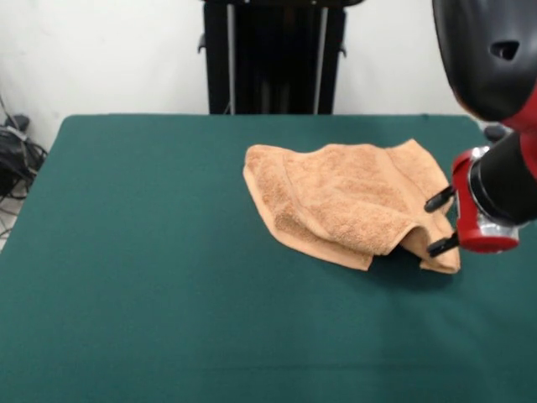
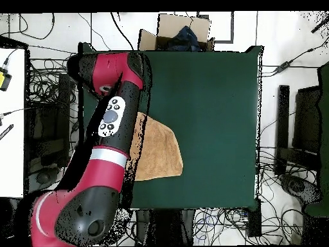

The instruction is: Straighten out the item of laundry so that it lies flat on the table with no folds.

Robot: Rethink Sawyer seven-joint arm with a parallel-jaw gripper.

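Observation:
The item of laundry (image 1: pixel 344 201) is an orange-tan towel lying rumpled on the green table (image 1: pixel 126 252), right of centre. One layer is folded over another and a loose flap lifts at its near right corner. My gripper (image 1: pixel 440 223) reaches in sideways from the right, open, with its black fingertips (image 1: pixel 436 201) spread at the towel's right edge. I cannot tell whether they touch the cloth. In the overhead view the towel (image 2: pixel 159 151) shows beside the red arm (image 2: pixel 112 122), which covers its left part and hides the gripper over the table (image 2: pixel 212 96).
The black pedestal (image 1: pixel 273 54) stands behind the table's far edge. Cables (image 1: pixel 13 155) lie on the floor off the left side. A cardboard box (image 2: pixel 177 32) sits past the table's top edge in the overhead view, with more cables all around.

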